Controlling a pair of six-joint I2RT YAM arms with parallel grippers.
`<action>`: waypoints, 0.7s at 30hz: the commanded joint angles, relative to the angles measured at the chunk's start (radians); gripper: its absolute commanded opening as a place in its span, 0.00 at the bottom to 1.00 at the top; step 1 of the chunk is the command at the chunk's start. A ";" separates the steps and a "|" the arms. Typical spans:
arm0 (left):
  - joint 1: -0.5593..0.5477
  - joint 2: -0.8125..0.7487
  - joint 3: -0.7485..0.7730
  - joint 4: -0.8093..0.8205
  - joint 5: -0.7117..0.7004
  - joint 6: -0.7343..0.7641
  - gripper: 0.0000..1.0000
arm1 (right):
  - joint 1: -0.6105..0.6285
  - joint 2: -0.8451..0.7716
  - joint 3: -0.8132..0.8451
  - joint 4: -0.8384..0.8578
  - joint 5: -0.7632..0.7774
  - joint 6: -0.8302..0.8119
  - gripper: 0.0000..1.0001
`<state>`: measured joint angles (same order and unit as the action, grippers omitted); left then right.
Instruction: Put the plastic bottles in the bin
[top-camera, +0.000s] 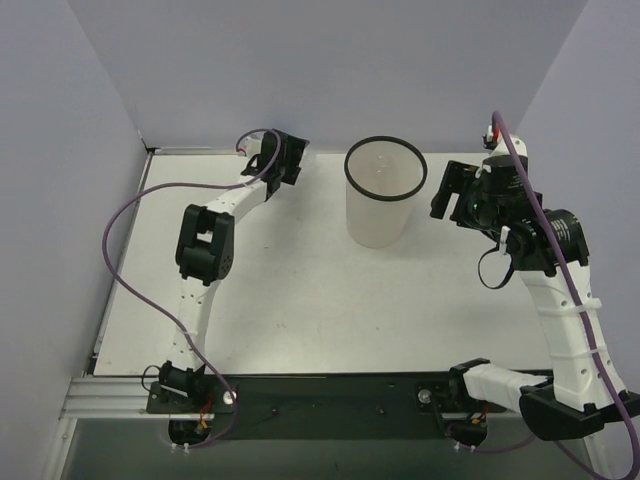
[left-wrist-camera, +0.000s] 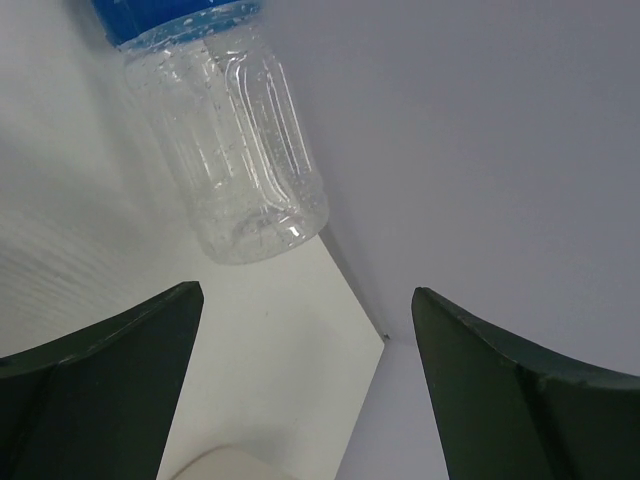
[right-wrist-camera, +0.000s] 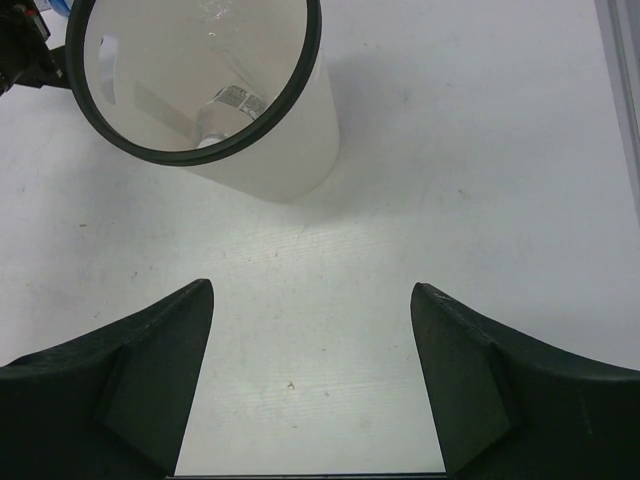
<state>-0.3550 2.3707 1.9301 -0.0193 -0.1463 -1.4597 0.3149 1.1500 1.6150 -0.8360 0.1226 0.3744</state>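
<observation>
The bin (top-camera: 385, 195) stands upright at the back middle of the table. In the right wrist view, the bin (right-wrist-camera: 290, 150) holds a clear bottle (right-wrist-camera: 228, 100) with a small label and a white cap. A clear bottle with a blue label (left-wrist-camera: 240, 160) lies by the back wall, just ahead of my left gripper (left-wrist-camera: 305, 300), which is open and empty. That gripper (top-camera: 295, 160) is left of the bin. My right gripper (top-camera: 447, 195) is right of the bin. It is open and empty (right-wrist-camera: 312, 300) above bare table.
The small white and red thing (top-camera: 490, 131) at the back right is part of my right arm's wrist. Purple-grey walls (top-camera: 330, 60) close the back and both sides. A purple cable (top-camera: 130, 215) loops over the left of the table.
</observation>
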 joint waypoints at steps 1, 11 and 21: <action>0.017 0.082 0.186 -0.065 -0.015 -0.079 0.97 | 0.004 0.027 0.037 -0.020 0.011 0.015 0.75; 0.018 0.211 0.363 -0.228 -0.038 -0.133 0.97 | 0.004 0.057 0.059 -0.028 0.037 0.014 0.75; 0.011 0.380 0.550 -0.246 -0.084 -0.194 0.95 | 0.004 0.083 0.086 -0.035 0.049 0.021 0.74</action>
<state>-0.3412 2.6862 2.3878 -0.2352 -0.1936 -1.6020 0.3149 1.2247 1.6592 -0.8497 0.1417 0.3801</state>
